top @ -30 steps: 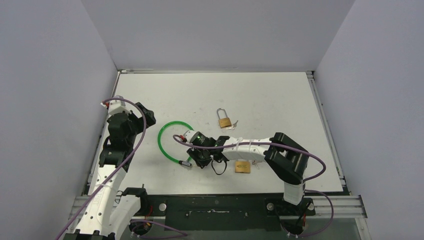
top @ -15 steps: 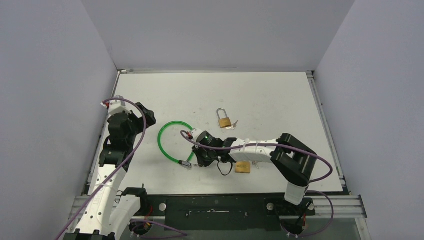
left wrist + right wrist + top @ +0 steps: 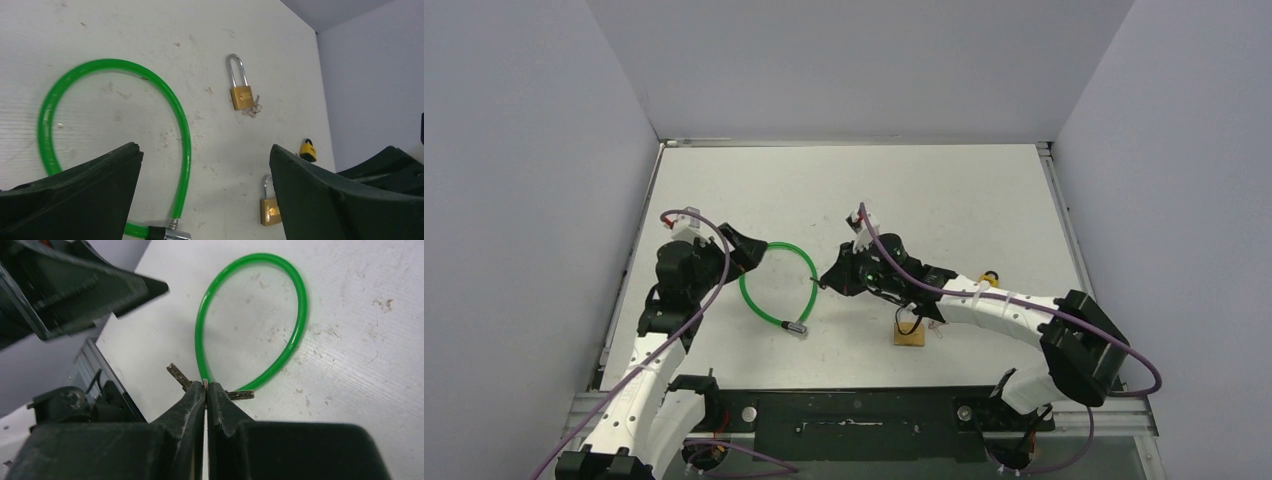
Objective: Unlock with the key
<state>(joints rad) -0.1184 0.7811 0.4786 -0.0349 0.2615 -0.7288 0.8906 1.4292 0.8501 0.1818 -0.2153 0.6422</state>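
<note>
My right gripper [image 3: 205, 385] is shut on a key ring. One key [image 3: 177, 375] sticks out to the left of the fingertips and a second key [image 3: 240, 395] to the right. In the top view the right gripper [image 3: 827, 278] hangs just right of the green cable lock [image 3: 779, 285], whose metal lock head [image 3: 797, 325] lies at its near end. My left gripper [image 3: 205, 150] is open above the cable [image 3: 182, 130], holding nothing. From above, the left gripper [image 3: 749, 250] sits at the loop's upper left.
A long-shackle brass padlock [image 3: 241, 92] with small keys [image 3: 255, 107] beside it lies further out. A small brass padlock [image 3: 910, 335] lies near the front under the right arm. A yellow padlock [image 3: 990, 275] sits to the right.
The right gripper shut on the keys near the cable's lock head, then rose and swung back toward the table's middle. The left arm moved right, over the cable loop.
</note>
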